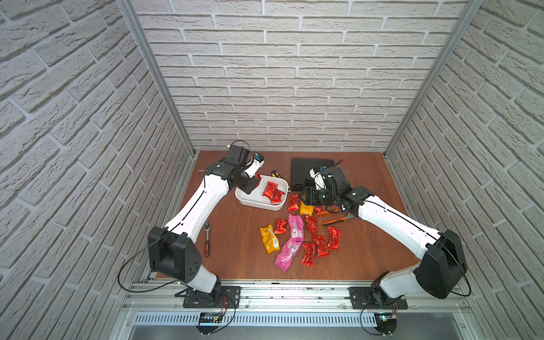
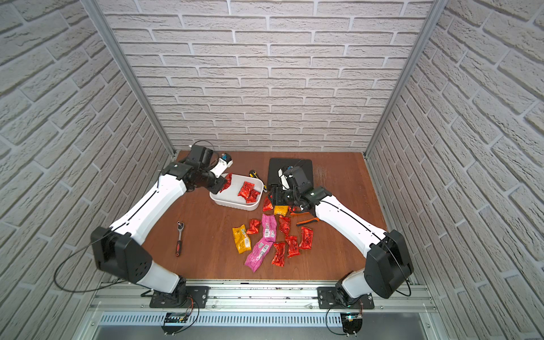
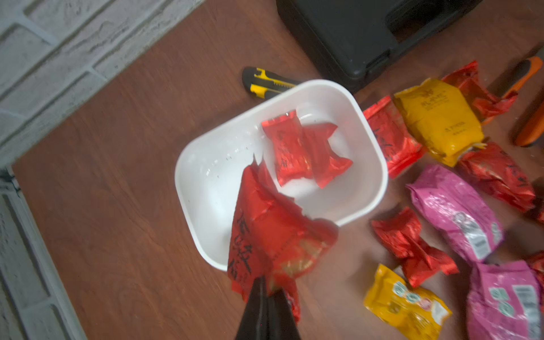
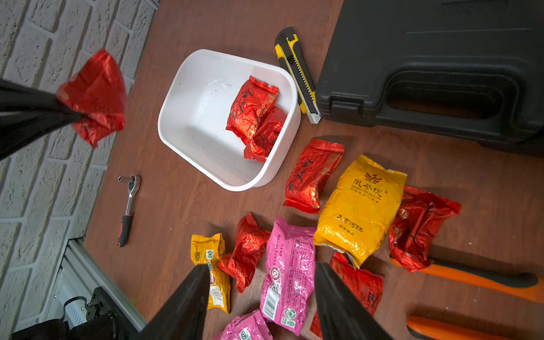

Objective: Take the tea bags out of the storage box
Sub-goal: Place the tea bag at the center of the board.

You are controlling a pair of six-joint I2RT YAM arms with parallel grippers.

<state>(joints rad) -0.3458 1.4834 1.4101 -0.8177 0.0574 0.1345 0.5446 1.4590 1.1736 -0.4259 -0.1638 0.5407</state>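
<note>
Left gripper (image 3: 265,284): you have it clamped shut on a red tea bag (image 3: 273,235), held over the storage box's (image 3: 206,188) left end.
Right gripper (image 4: 260,266): your jaws stand apart, holding nothing, above the loose tea bags (image 4: 359,206).
Black case (image 1: 303,169): behind the box, toward its right.
Storage box: upright on the table.
Loose tea bags: red, yellow and pink, scattered beside the box.
Boxed tea bags (image 1: 272,191): two red, overlapping, at its right end.

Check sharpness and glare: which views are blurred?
Left wrist view: motion-smeared, the red sachet in the left gripper and the storage box look soft. Right wrist view: crisp, print on the yellow sachet legible, foil glints. Both top views: sharp, evenly lit.
</note>
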